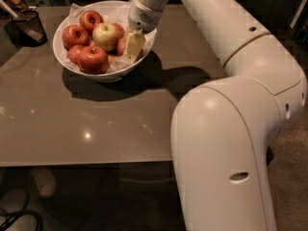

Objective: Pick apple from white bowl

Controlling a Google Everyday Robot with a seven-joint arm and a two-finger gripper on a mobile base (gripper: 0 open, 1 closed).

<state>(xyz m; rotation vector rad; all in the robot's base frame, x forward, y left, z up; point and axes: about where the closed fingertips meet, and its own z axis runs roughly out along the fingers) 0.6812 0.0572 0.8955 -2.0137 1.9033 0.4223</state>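
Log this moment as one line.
phase: grasp | gripper: down in bowl, right side, beside yellow apple | apples: all in bowl | cup: far left, apart from bowl

Black mesh cup (29, 27), grey-brown table (96, 124)

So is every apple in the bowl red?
No, one apple is yellow; the gripper is inside the white bowl at its right side.

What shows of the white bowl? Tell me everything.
The white bowl is wide, round and glossy, with sloping sides, lined with crinkled white paper. It stands upright on the far part of the grey table, holding several red apples and one yellow-green apple. The gripper reaches down inside its rim on the arm's side, among the apples.
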